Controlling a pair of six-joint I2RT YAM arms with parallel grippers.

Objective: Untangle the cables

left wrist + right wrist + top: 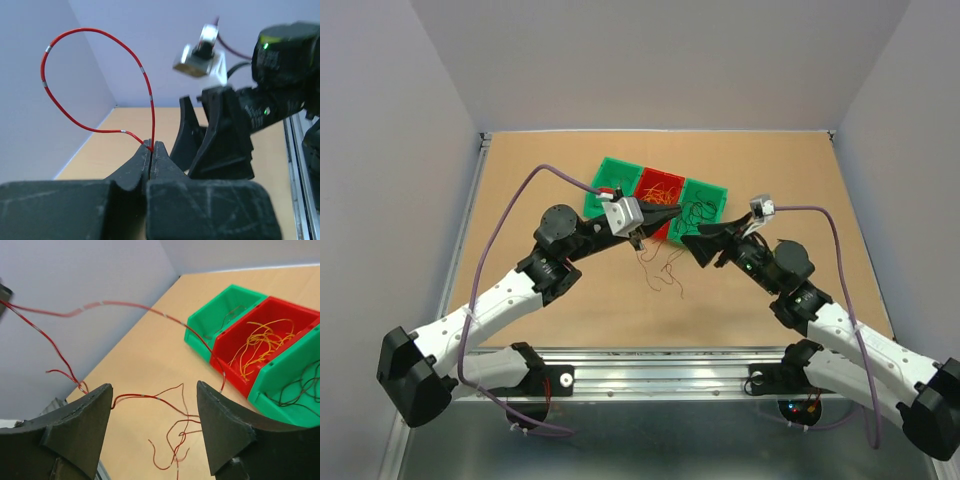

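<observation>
My left gripper (151, 146) is shut on a thin red cable (90, 31) that loops up from the fingertips in the left wrist view. From above, the left gripper (665, 217) hangs over the front edge of the bins, and red-brown cables (660, 268) dangle below it to the table. The right gripper (692, 245) faces it from close by. In the right wrist view the right gripper (155, 390) stands open, with loose red strands (172, 400) lying across the gap and held by neither finger. One strand runs off to the upper left.
Three bins stand in a row at the back middle of the table: a green one (200, 337), a red one (232, 374) holding orange-yellow cables (257, 342), and a green one (280, 401) holding dark cables (300, 385). Thick lilac cables (510, 215) arc over both arms.
</observation>
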